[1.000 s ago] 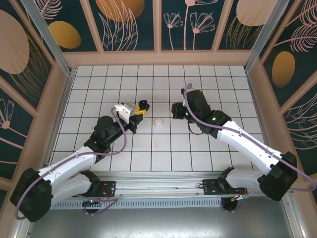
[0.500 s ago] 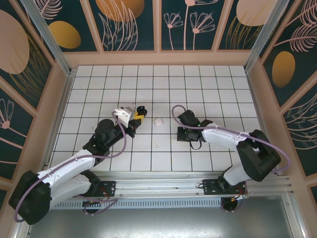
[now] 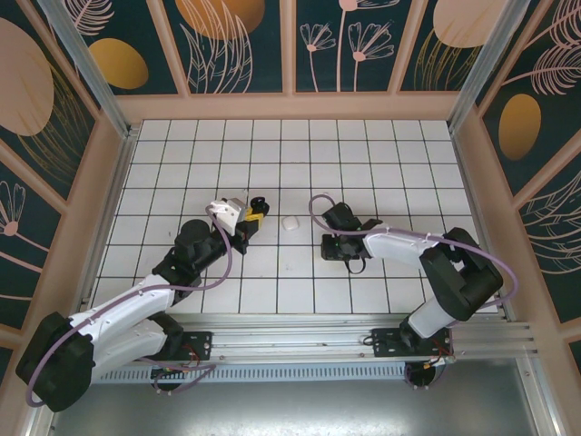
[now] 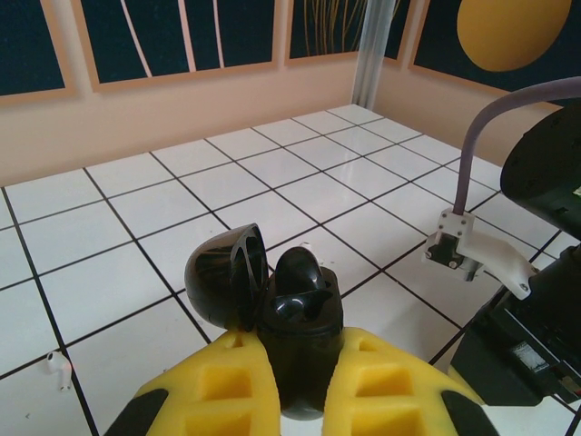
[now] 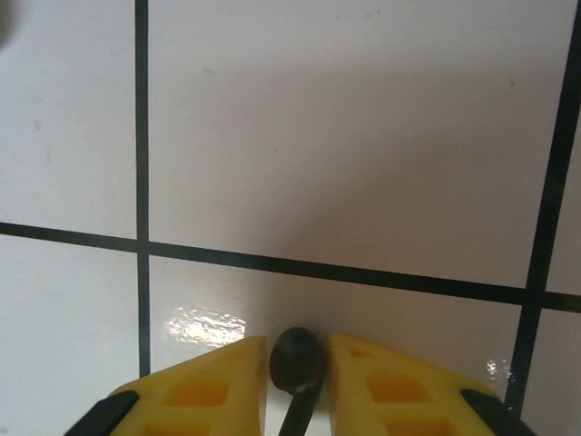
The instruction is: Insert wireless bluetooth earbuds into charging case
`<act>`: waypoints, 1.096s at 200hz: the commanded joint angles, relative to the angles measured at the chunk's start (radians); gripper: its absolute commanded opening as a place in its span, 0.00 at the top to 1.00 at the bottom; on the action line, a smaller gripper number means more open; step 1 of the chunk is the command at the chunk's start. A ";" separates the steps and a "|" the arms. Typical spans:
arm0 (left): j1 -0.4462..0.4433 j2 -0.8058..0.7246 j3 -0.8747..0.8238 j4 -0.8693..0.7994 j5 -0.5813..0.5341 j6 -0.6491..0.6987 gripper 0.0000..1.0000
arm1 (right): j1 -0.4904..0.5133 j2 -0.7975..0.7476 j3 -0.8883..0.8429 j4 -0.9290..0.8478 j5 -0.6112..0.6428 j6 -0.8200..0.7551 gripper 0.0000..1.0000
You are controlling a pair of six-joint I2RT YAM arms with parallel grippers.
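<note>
- Between the yellow fingers of the left gripper (image 4: 304, 368), the black charging case (image 4: 295, 318) stands upright. The jaws are closed narrow on its lower body. The lid (image 4: 222, 282) is hinged back and the interior faces up; one well is already filled with a black earbud.
- To the right of the case and apart from it, the right gripper (image 5: 297, 343) points down at the tiled floor (image 5: 345, 136). A black earbud (image 5: 297, 361) sits between its fingertips, with the round head forward and the stem running back between the pads.
- Right jaws: set narrow, one finger close on either side of the earbud. Whether they pinch it or merely flank it cannot be told.
- A white earbud (image 4: 59, 366) lies loose on the floor near the case, on its lid side. A small white object (image 3: 290, 223) rests between the case and the right gripper (too small to identify).
- Step in hand, by judgement: securing the black earbud for transfer to the case.
- Recommended: grip across the junction of head and stem, not the stem alone — a thin stem will likely swivel in the pads. Confirm a firm hold before lifting off the floor.
- Carry it over the case stem down, align with an empty well, lower straight, and release only once seated.
- The left arm should hold the case level — any tilt narrows the target.
- Risk: the earbud looks small and smooth, and a skewed pinch may flick it across the tiles.
</note>
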 commanded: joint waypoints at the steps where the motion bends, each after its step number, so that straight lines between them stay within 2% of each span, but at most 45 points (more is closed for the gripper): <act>1: 0.002 -0.013 -0.008 0.014 -0.010 -0.004 1.00 | 0.008 0.018 0.036 -0.051 0.025 -0.008 0.73; 75: 0.002 -0.023 -0.006 0.006 -0.011 0.000 1.00 | 0.014 0.004 0.127 -0.140 0.031 0.022 0.66; 107: 0.002 -0.016 0.003 0.005 -0.008 -0.001 1.00 | 0.010 0.006 0.202 -0.249 0.064 0.155 0.66; 126: 0.002 -0.003 0.014 0.004 0.002 -0.003 1.00 | 0.005 0.005 0.218 -0.274 0.040 0.260 0.65; 144: 0.002 0.012 0.022 0.014 0.017 -0.002 1.00 | 0.006 0.001 0.206 -0.243 -0.032 0.331 0.65; 219: 0.002 0.079 0.020 0.090 0.085 -0.021 1.00 | 0.006 0.036 0.203 -0.277 0.003 0.412 0.68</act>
